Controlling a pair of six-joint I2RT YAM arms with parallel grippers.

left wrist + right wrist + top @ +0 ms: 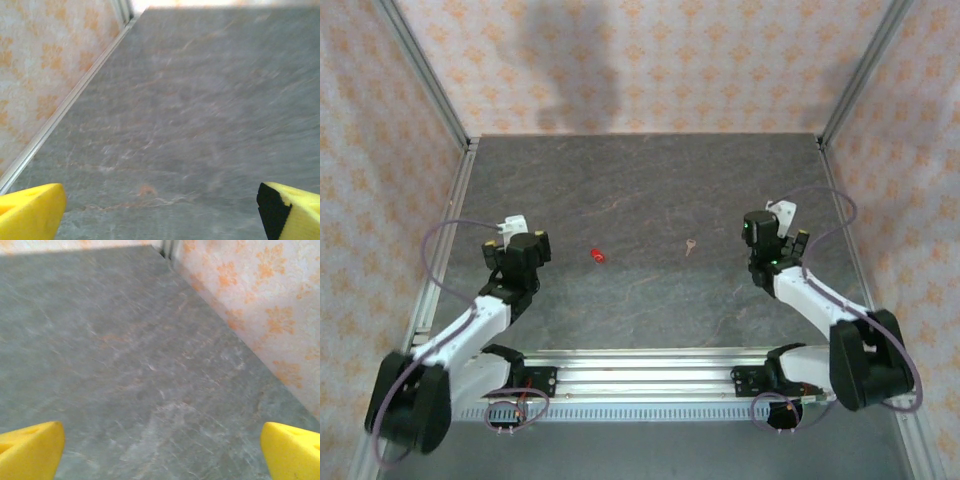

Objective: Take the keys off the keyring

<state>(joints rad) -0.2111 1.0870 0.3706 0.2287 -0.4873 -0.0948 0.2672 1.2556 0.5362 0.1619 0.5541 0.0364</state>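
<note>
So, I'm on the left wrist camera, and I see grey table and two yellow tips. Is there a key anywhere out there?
Observer: Yes. From above, a small pale key lies flat on the table, roughly midway between the two arms.
Operator: Anything near it?
Observer: A small red thing lies to its left, apart from it. It is too small to say what it is.
Operator: Is the other hand holding something?
Observer: No. The right hand is open, with bare table between its fingers.
</note>
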